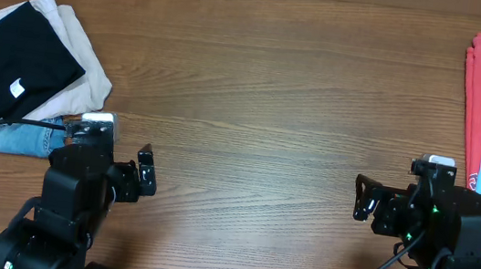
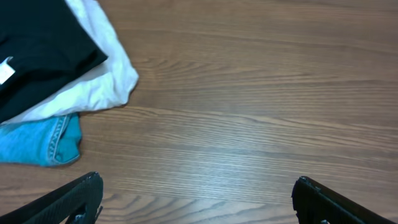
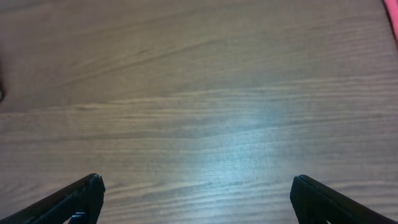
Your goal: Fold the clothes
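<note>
Here, your black shirt (image 1: 18, 59) lies folded atop cream trousers (image 1: 88, 65), jeans (image 1: 10, 138) mostly buried beneath; left jaws and right jaws both released, empty.

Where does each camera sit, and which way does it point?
Overhead: above the table, looking down; both arms, left claw and right claw, show.
Left wrist: on the left arm, facing forward at the black shirt; own fingers below.
Right wrist: on the right arm, facing bare wood; fingers too.
Shared: overhead and left wrist both see the shirt.
</note>
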Controlling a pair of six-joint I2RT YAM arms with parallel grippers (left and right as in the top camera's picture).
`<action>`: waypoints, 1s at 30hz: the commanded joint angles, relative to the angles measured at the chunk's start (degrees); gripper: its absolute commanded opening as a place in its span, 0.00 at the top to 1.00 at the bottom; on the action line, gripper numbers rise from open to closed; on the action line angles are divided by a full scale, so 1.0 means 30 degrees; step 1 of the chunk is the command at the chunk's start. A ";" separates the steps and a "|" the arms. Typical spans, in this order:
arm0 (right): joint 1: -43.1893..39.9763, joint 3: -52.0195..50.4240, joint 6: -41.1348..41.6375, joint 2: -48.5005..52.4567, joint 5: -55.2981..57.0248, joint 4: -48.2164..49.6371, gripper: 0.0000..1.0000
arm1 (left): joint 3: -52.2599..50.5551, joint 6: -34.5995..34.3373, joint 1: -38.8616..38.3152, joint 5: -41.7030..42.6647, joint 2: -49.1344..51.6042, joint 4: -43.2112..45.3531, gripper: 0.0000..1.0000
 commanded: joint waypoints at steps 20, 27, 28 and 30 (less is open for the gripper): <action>0.0000 -0.0226 0.0073 -0.1734 0.0270 -0.0933 0.00 | -0.0233 -0.0474 -0.0095 -0.0962 0.0270 -0.0226 0.00; 0.0000 -0.1035 -0.1056 -0.5952 0.0284 0.0000 0.00 | -0.0233 -0.0474 -0.0095 -0.0962 0.0270 -0.0226 0.00; 0.0000 -0.1690 -0.1610 -0.7074 0.0270 0.0656 0.00 | -0.0233 -0.0481 -0.0095 -0.0962 0.0270 -0.0226 0.00; -0.0007 -0.2339 -0.1690 -0.8065 0.0299 0.1064 0.00 | -0.0233 -0.0474 -0.0095 -0.0962 0.0270 -0.0226 0.00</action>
